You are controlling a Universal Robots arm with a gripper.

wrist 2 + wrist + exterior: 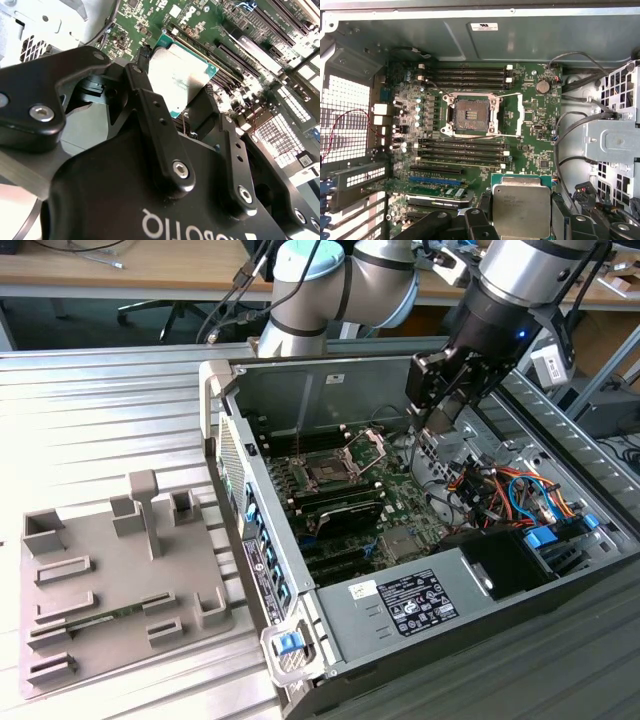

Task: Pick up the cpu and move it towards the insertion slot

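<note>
The black two-fingered hand [187,107] is closed on the edges of the small flat square silvery-topped cpu [181,75], holding it in the air above the green motherboard, well apart from the square silver-framed insertion slot [470,114] with its dark centre inside the open grey computer case [330,370].

Labels and print, none small enough to make out

In the exterior view, a white label [405,600] lies on the power supply cover [340,630], at 5 o'clock from the insertion slot [327,476]. The first wrist view shows a white sticker [484,26] on the case wall [545,40] and faint print on the cpu [521,210]. White lettering [175,227] sits on the gripper [175,85] body.
</note>
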